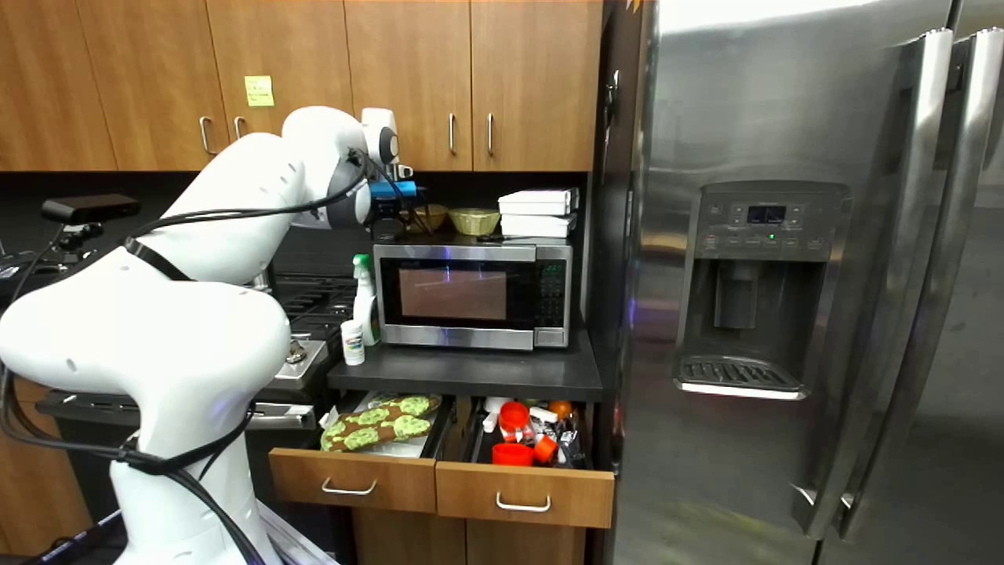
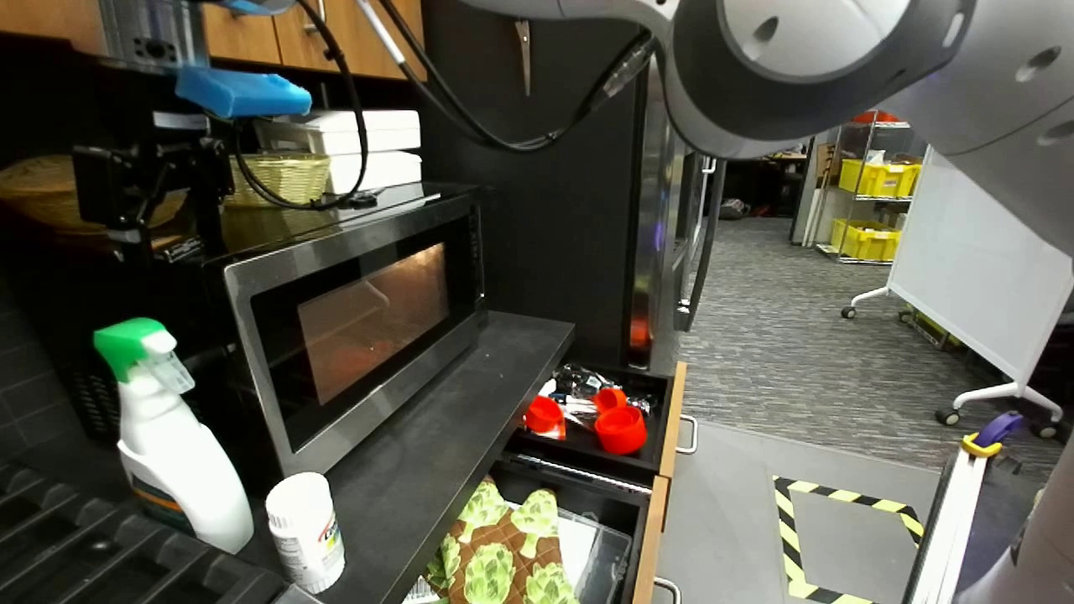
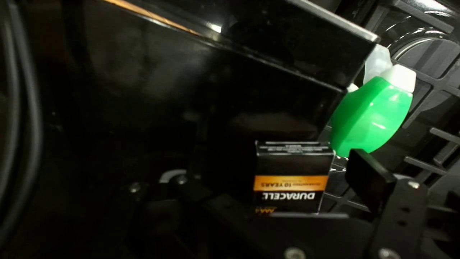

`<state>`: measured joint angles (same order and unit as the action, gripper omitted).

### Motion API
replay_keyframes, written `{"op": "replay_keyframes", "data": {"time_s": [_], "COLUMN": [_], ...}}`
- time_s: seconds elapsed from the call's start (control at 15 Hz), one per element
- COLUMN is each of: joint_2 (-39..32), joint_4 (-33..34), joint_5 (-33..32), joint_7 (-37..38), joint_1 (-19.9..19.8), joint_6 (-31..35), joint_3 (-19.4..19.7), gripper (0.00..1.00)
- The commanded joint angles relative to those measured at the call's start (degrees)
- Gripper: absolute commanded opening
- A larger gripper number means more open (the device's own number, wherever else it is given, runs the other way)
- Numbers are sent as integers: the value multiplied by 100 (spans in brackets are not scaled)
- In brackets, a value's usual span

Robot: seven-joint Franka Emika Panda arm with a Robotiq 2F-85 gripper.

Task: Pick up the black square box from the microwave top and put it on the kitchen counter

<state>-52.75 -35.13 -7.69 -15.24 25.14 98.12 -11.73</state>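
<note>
Robot arm [image 1: 145,337]: white, bent over from the left toward the microwave [image 1: 471,294].
White canister [image 1: 354,345]: upright on the counter [image 1: 471,372], near its left end.
Spray bottle [image 1: 365,308]: white with a green head, standing just beside the microwave.
Pincer [image 2: 170,239]: pointing down at the microwave's left end, fingers spread wide; in the wrist view, one finger stands clear of the black box [image 3: 293,169], the other is lost in shadow.
Black box: Duracell carton with an orange band, on the microwave's top near the left edge, showing between the fingers.
Woven basket [image 1: 474,223]: yellowish, farther along the microwave's top.
White containers [image 1: 537,215]: stacked at the right end of that top.
Fridge [image 1: 741,118]: stainless steel, at far right.
</note>
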Motion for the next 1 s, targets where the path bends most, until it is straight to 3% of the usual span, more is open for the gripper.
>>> {"op": "replay_keyframes", "data": {"time_s": [0.0, 0.07, 0.2, 0.6, 0.67, 0.93], "joint_2": [-125, -125, -122, -115, -113, -47], "joint_4": [222, 226, 235, 293, 300, 253], "joint_5": [28, 26, 19, -6, -1, -62], "joint_7": [-89, -85, -74, -44, -37, 37], "joint_1": [-11, -11, -8, -33, -32, 15], "joint_6": [-30, -33, -44, -60, -66, -191], "joint_3": [-22, -21, -15, 5, 2, 52], "gripper": [96, 73, 71, 27, 22, 22]}}
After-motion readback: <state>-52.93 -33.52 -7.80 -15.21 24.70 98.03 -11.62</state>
